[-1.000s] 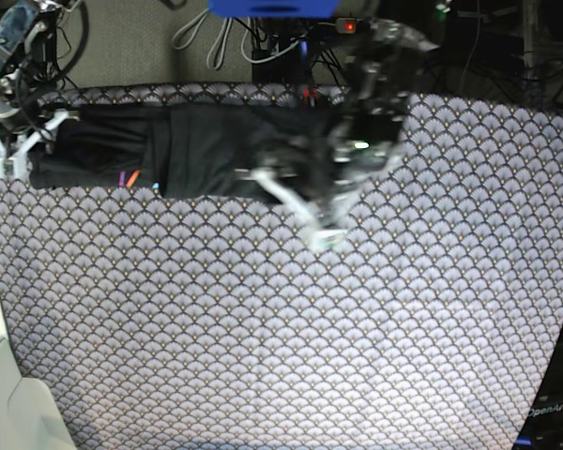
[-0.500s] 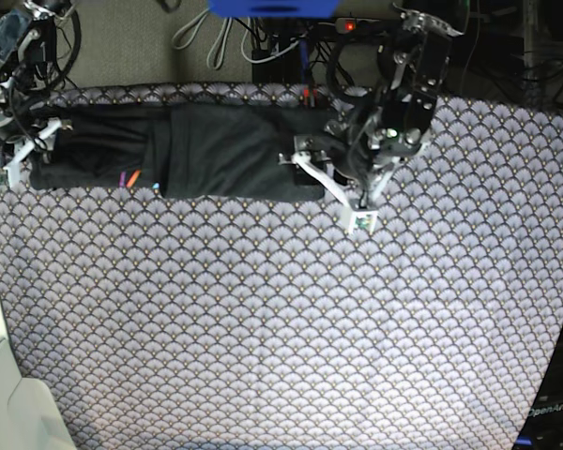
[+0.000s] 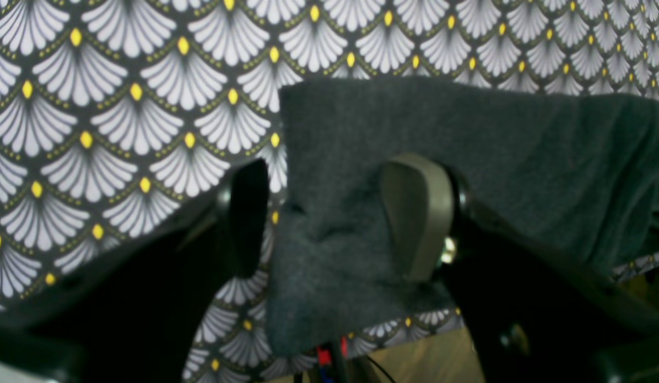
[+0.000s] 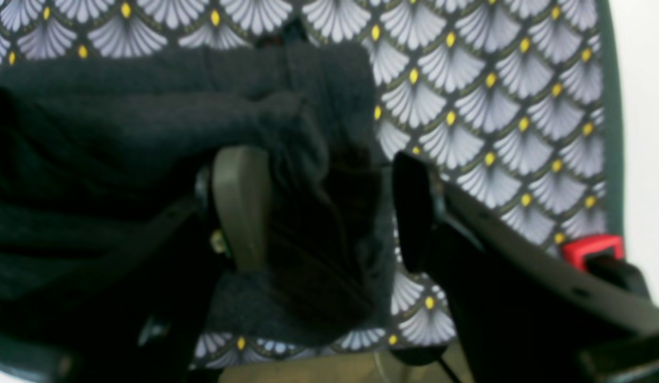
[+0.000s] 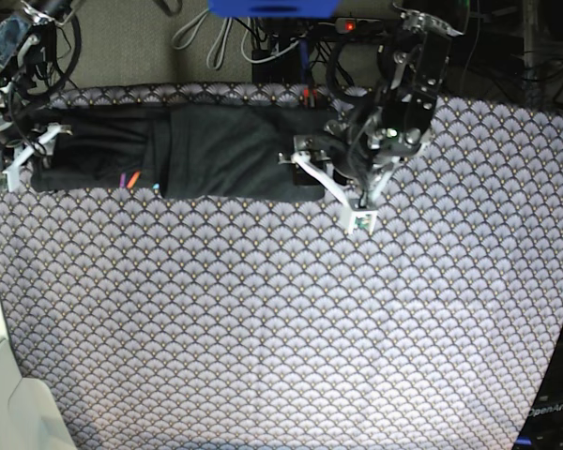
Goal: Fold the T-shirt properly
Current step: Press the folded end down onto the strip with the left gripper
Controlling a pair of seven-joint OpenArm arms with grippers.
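Observation:
The dark charcoal T-shirt (image 5: pixel 216 150) lies as a long flat band along the far edge of the table, with small coloured marks (image 5: pixel 131 178) at its near edge. My left gripper (image 5: pixel 330 194) is open at the band's right end. In the left wrist view (image 3: pixel 335 218) its jaws straddle the shirt's corner (image 3: pixel 468 127) with a wide gap. My right gripper (image 5: pixel 23 155) is open at the band's left end. In the right wrist view (image 4: pixel 327 213) its jaws stand either side of bunched shirt fabric (image 4: pixel 122 106).
A grey scallop-patterned cloth (image 5: pixel 281 328) covers the whole table. Cables and a power strip (image 5: pixel 263 42) lie behind the far edge, under a blue object (image 5: pixel 272 7). A white surface (image 5: pixel 9 403) borders the table at the near left.
One second ago the left arm was blurred in motion over the shirt's right end. It has since shifted right and settled. The right gripper has edged slightly left. The shirt's right end lies flatter.

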